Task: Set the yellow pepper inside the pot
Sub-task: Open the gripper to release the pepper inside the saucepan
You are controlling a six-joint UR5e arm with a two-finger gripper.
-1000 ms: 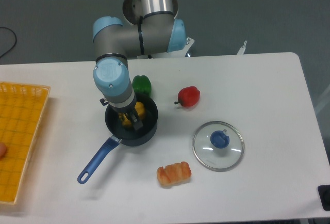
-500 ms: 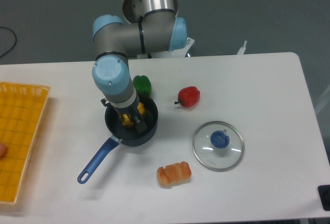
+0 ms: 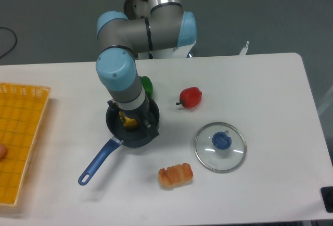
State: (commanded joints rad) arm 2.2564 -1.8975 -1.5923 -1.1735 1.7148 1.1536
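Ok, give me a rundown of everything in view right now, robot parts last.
yellow pepper: 1, yellow, inside the pot, partly hidden by the hand
pot: 1, dark with blue handle, table centre-left
green pepper: 1, green, behind the pot, mostly hidden
red pepper: 1, red, right of the pot
glass lid: 1, clear with blue knob, right
pastry: 1, orange, front
tray: 1, yellow, left edge
hand: 1, over the pot, grip unclear

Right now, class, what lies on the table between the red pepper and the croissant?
In the fixed camera view, nothing: bare white table separates the red pepper from the croissant. The glass lid sits off to the right.
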